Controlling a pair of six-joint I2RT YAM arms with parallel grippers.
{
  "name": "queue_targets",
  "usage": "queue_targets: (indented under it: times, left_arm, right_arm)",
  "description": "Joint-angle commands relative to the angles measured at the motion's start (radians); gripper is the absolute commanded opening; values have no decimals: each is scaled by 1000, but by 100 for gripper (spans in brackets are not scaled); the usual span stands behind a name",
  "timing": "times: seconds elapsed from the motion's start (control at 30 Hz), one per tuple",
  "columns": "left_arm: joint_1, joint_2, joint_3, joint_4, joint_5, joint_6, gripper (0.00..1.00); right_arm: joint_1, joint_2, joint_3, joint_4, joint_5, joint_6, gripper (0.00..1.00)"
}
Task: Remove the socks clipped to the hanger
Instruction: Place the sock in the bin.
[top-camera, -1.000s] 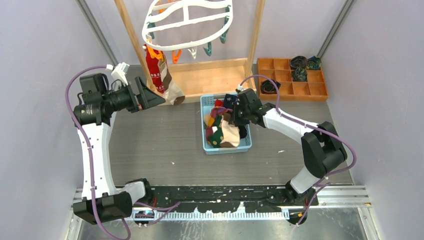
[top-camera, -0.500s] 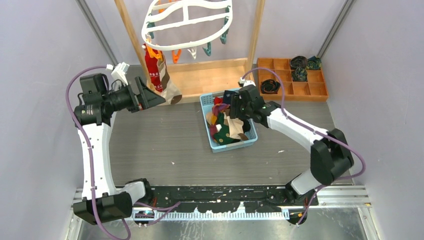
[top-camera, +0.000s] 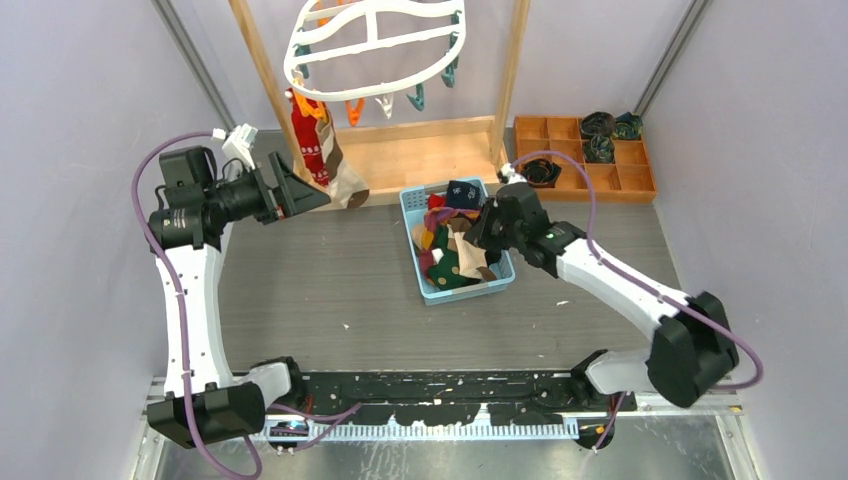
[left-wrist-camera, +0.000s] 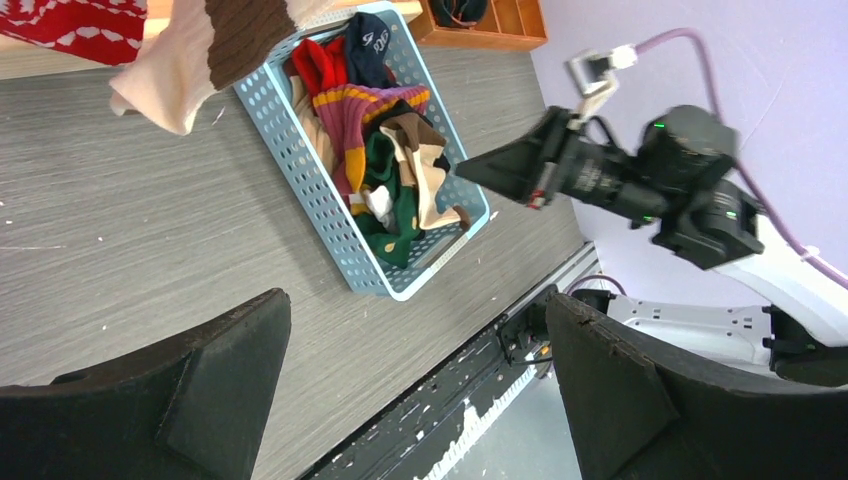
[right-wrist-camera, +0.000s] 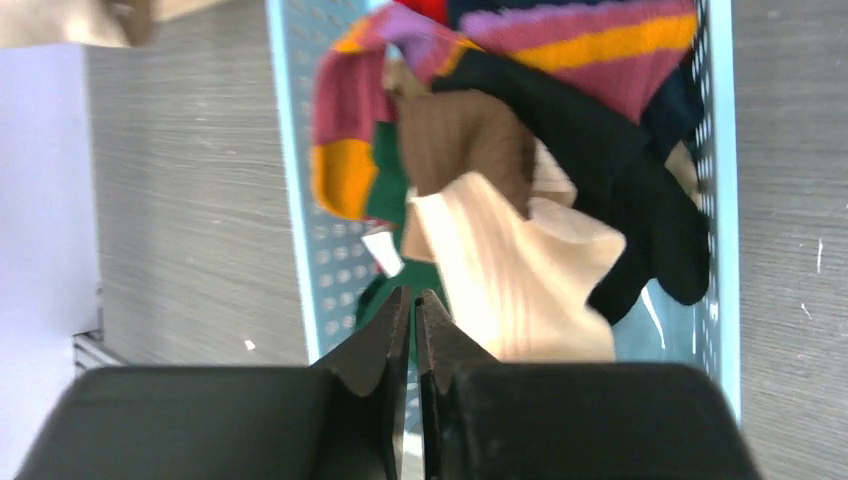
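Two socks are seen still clipped to the white hanger (top-camera: 345, 96), at its left end: a red patterned sock (top-camera: 310, 140) and a beige-and-brown sock (top-camera: 345, 185), both hanging against the left post of the wooden rack (top-camera: 262, 75); the other orange and teal clips (top-camera: 352, 110) appear bare. The rest of the socks are heaped in the blue perforated basket (top-camera: 412, 245) on the table, near the rack's base.

The left gripper (left-wrist-camera: 417, 305) is held with its fingers wide apart, just beside the hanging pair and touching neither. The right gripper (right-wrist-camera: 415, 300) is poised over the basket with its fingers drawn together, nothing clamped between them.

The step in hand is judged to be the taking of the last two socks. A forward reach by the left arm is called for, one sock to be closed upon below its clip, then a downward pull.

Room is tight behind: the post and the raised base board are close to the socks, so a pull toward the near side is favoured. Bare table is left in front, between rack and arms; the basket's left wall is near on the right, and the compartment tray (top-camera: 600, 180) is well apart.
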Motion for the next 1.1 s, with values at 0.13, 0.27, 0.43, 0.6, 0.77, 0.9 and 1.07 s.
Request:
queue_targets:
  times: [0.13,0.27,0.43,0.6,0.77,0.9,1.07]
  left_arm:
    - [25,25,29,24,56,29,100]
    - [54,37,34,5,76,53,100]
    - [72,45,28,2,94,65,100]
    - [75,53,39,4,93,64,100]
    - [76,46,31,12,88,60,100]
    - [76,40,36,-4,94,63,100]
    - [81,35,57,-12,144,60,100]
  right_arm:
    - [-41,253,-27,243,88,41,2]
    - [-40,319,-36,258,80,16,1]
    - [-39,232,-17,140,48,16,16]
    - [-37,42,44,4,50,13,31]
    - [-39,48,79,18,-15,28,26]
    - [-53,177,105,209,-136,74,24]
    - [-69,399,174,399,-245,163,20]
